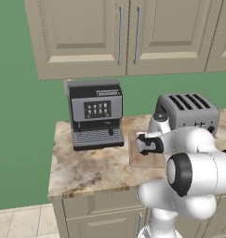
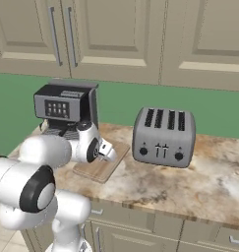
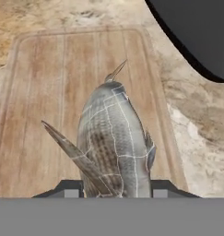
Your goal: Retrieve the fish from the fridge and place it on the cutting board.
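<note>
The gripper [image 3: 111, 188] is clamping the fish [image 3: 114, 143] between its fingers [image 3: 69, 188], jaws closed on its body. The fish is hanging directly above the cutting board [image 3: 49, 92], which is lying on the marbled countertop [image 2: 190, 182] between coffee machine [image 1: 95, 114] and toaster [image 2: 164, 137].

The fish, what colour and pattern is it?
Mottled grey-beige with pale scale lines; the fish shows best in the hand view.

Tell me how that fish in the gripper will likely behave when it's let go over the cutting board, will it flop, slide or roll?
The fish looks stiff: it juts straight out from the gripper without sagging, so it probably won't flop. Its flattish body suggests it will settle on its side rather than roll. The cutting board lies flat beneath, though its smooth wood might let the glossy scales slide a little.
</note>
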Available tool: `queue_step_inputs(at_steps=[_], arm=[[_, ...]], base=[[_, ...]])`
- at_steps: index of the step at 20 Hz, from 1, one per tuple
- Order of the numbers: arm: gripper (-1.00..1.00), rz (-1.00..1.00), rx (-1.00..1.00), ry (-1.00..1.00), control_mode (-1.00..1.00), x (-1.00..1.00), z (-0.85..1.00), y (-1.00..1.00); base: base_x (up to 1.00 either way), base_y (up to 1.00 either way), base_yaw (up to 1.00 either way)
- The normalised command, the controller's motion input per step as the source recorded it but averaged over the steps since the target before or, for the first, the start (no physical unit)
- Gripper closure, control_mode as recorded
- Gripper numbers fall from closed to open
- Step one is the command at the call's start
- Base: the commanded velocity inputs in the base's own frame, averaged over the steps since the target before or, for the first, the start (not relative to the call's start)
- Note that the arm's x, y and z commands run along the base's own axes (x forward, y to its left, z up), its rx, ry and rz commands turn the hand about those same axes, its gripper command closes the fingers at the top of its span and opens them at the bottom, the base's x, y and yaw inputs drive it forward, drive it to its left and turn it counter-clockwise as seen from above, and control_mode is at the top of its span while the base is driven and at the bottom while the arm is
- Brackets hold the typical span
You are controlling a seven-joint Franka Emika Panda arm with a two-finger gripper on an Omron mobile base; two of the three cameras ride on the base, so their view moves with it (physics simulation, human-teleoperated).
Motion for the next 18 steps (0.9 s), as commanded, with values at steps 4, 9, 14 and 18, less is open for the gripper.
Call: queue_step_inputs(at_steps=[4, 9, 14, 18], arm=[[1.00, 0.01, 0.01, 0.00, -1.00, 0.29, -0.32, 0.00], [-1.00, 0.01, 0.02, 0.01, -1.00, 0.25, -0.40, 0.00], [-1.00, 0.01, 0.03, 0.00, -1.00, 0.16, -0.34, 0.00], [-1.00, 0.00, 0.00, 0.02, -1.00, 0.02, -0.04, 0.00]], base=[[0.00, 0.00, 0.00], [0.00, 0.00, 0.00], [0.00, 0.00, 0.00], [0.00, 0.00, 0.00]])
